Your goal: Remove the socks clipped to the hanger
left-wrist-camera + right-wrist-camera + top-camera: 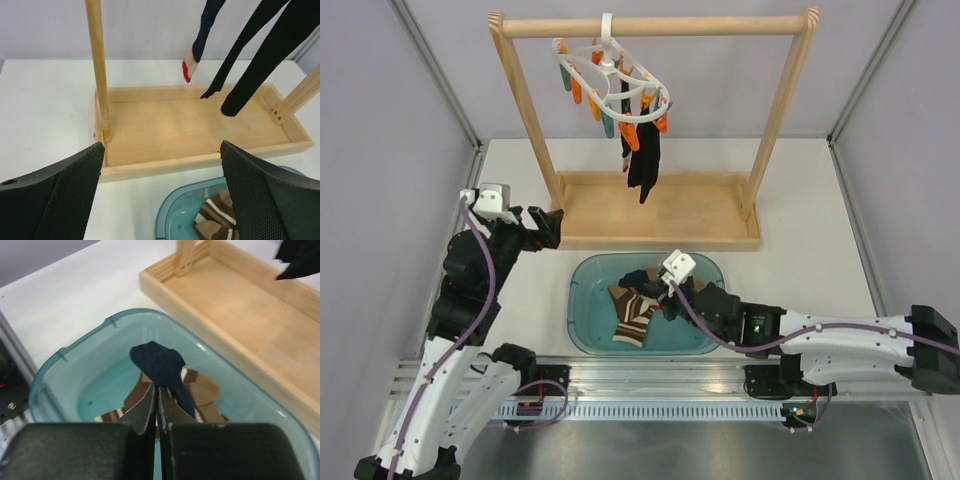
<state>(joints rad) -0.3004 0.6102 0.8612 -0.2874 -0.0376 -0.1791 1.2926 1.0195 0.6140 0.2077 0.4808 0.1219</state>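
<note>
The white oval hanger (615, 75) hangs by its hook from the wooden rail, with orange and teal pegs. Dark socks (643, 155) are still clipped to it and dangle over the frame's base. They also show in the left wrist view (255, 65), one with a red toe (187, 70). My right gripper (156, 387) is shut on a dark navy sock (160, 362) and holds it just over the teal bin (65, 357). Brown striped socks (632, 315) lie in the bin. My left gripper (162, 145) is open and empty, raised, near the frame's left post.
The large wooden rail frame stands at the back on a shallow wooden tray base (700, 215), with its left post (97, 70) close ahead of my left gripper. The teal bin (585, 300) sits between the frame and the arm bases. Grey walls close in both sides.
</note>
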